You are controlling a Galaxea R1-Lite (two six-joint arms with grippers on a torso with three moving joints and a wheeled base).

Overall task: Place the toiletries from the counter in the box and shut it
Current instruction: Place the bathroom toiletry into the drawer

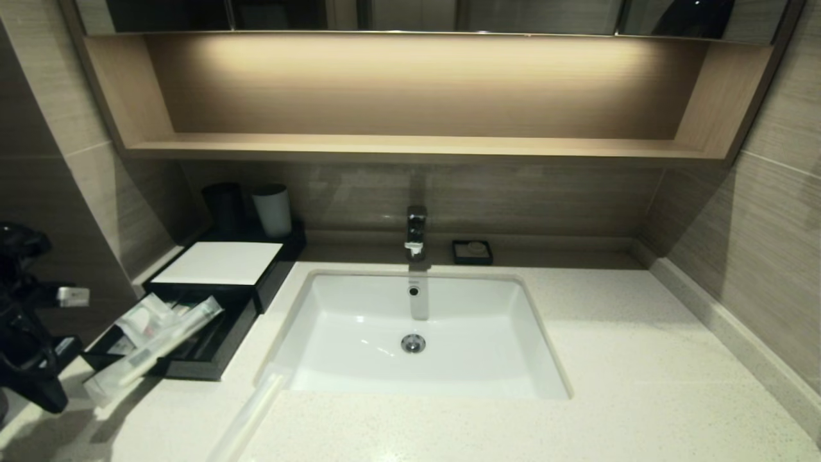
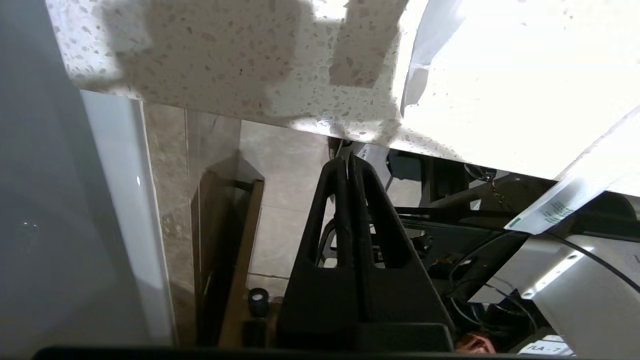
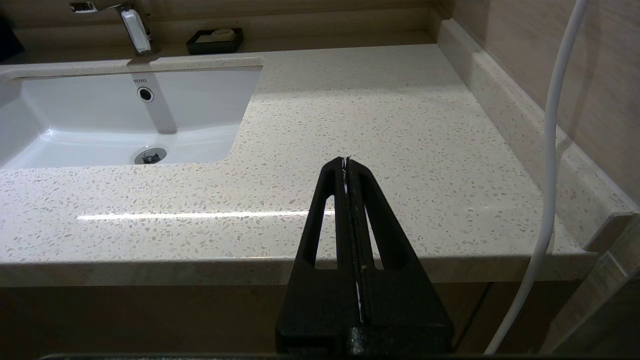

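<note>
I see my left gripper (image 2: 347, 161) pressed together, empty, off the counter (image 1: 641, 359) edge. Toiletries (image 1: 168, 328) overhang the open box (image 1: 211, 359). My right gripper (image 3: 346, 162) sits together, parked.

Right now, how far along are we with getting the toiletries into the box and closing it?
Partway. Done: several packets already lie in the open drawer of the box. In hand: nothing; the left gripper is shut and empty off the counter's edge, beside one long packet overhanging the drawer. Left: that one, another long packet by the sink, then closing the drawer. The right gripper idles.
</note>
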